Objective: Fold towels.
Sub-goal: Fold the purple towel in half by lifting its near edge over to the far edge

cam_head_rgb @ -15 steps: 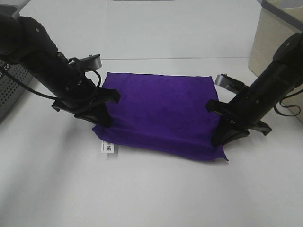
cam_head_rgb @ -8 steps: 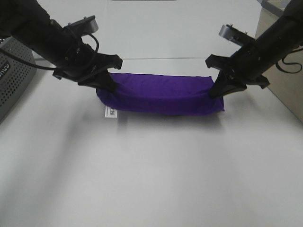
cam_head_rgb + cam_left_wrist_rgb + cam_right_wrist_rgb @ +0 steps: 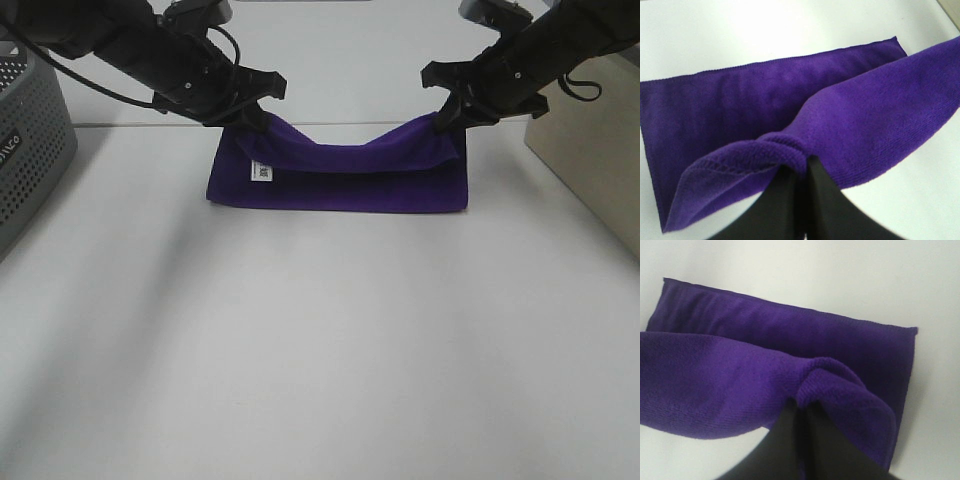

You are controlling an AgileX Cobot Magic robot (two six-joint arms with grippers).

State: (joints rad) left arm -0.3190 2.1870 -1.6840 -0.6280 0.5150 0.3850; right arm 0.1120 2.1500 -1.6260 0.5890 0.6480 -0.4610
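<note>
The purple towel (image 3: 340, 175) lies at the far middle of the white table, its near edge lifted and carried back over the rest, sagging between the grippers. Its white tag (image 3: 262, 172) hangs near the left corner. My left gripper (image 3: 240, 122) is shut on the towel's left corner and holds it above the table. My right gripper (image 3: 452, 122) is shut on the right corner at about the same height. In the left wrist view the closed fingers (image 3: 795, 197) pinch a bunched fold of towel (image 3: 850, 125). In the right wrist view the fingers (image 3: 800, 440) pinch the towel (image 3: 715, 385) likewise.
A grey perforated basket (image 3: 30, 150) stands at the left edge. A beige box (image 3: 590, 140) stands at the right edge. The white table (image 3: 320, 360) stretches bare toward the front.
Both grippers have risen and moved toward the far side with the towel's corners, drawing the lifted edge back over the part that rests on the table.
</note>
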